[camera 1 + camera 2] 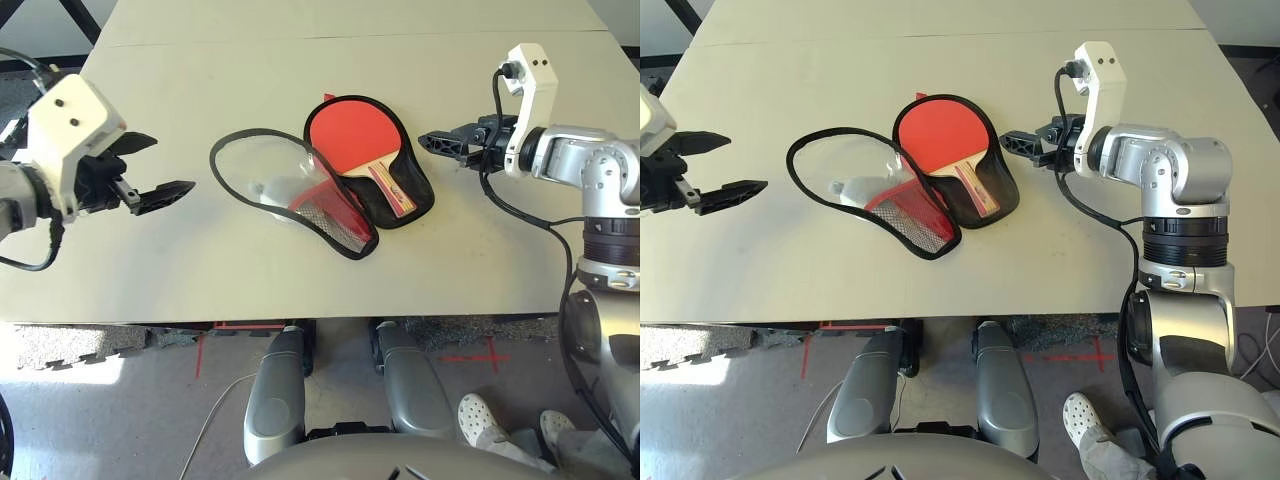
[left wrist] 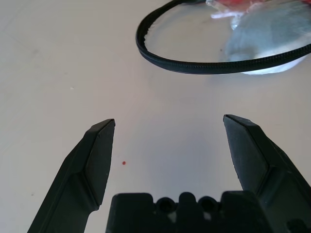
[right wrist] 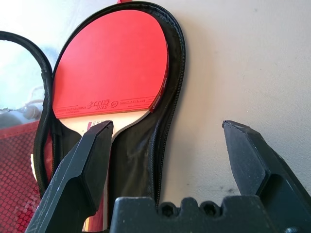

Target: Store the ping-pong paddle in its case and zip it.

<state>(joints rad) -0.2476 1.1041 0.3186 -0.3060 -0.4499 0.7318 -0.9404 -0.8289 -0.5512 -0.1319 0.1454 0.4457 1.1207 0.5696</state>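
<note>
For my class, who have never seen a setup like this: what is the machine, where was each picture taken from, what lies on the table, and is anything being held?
This is a humanoid robot with two arms at a pale table. Two pictures come from cameras in its head, looking down. The other two come from cameras on its wrists, looking along the black fingers. On the table lies an open red case, its clear flap spread to one side. A ping-pong paddle rests in the black-lined half. The left gripper and right gripper are both open and hold nothing.
</note>
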